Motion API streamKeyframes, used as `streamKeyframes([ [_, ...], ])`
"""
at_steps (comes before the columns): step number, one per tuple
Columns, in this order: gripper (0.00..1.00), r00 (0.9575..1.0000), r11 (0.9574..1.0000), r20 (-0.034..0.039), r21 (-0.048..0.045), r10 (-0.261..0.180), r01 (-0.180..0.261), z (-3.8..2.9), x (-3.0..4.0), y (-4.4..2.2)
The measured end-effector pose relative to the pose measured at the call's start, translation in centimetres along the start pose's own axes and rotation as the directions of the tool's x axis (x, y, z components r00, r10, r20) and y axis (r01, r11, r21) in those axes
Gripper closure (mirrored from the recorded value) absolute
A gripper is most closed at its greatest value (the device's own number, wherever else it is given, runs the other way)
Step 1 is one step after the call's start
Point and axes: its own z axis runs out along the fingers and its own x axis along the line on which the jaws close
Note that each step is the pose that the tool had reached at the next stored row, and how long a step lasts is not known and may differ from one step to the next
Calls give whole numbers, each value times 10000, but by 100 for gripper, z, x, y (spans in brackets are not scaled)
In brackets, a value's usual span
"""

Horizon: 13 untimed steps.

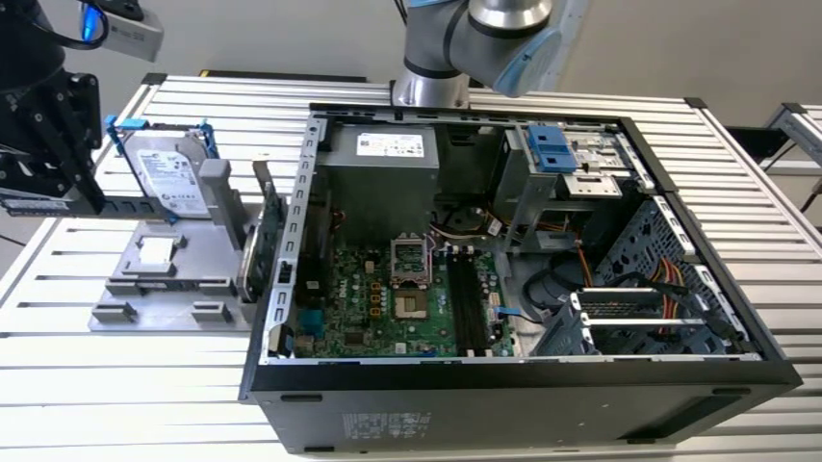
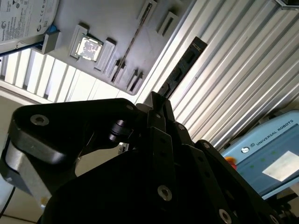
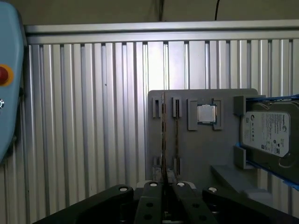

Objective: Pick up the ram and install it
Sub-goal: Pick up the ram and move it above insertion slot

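Dark, thin ram [image 2: 183, 65] clamped near the middle in the closed hand [image 2: 159, 100], sticking out on both sides; likely light, stiff, fragile, best held off the chips.

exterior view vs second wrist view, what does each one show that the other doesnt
The exterior view adds the open computer case, its motherboard and an upright expansion card between fixture and case. The second wrist view adds a pale blue box beside the table. Both show the slatted table, the grey fixture carrying the processor and hard drive, and the gripper shut on the ram.
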Motion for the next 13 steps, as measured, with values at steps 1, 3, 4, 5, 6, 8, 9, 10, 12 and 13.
streamKeyframes([
  [1,100,10000,10000,0,0,-1,1,0,0,0],
  [3,100,10000,10000,0,0,-2,2,0,1,-1],
  [4,100,10000,10000,0,0,-3,3,0,1,-1],
  [5,100,10000,10000,1,1,-3,3,0,1,-1],
  [6,100,10000,10000,0,1,-3,3,0,1,-1],
  [8,100,10000,10000,0,1,-9,9,0,1,-2],
  [9,100,10000,10000,-1,0,-21,21,-1,1,-3],
  [10,100,10000,10000,-2,0,-30,30,-1,1,-7],
  [12,100,10000,10000,-3,-1,-38,38,-2,0,-22],
  [13,100,10000,10000,-2,-1,-45,45,-2,0,-38],
])
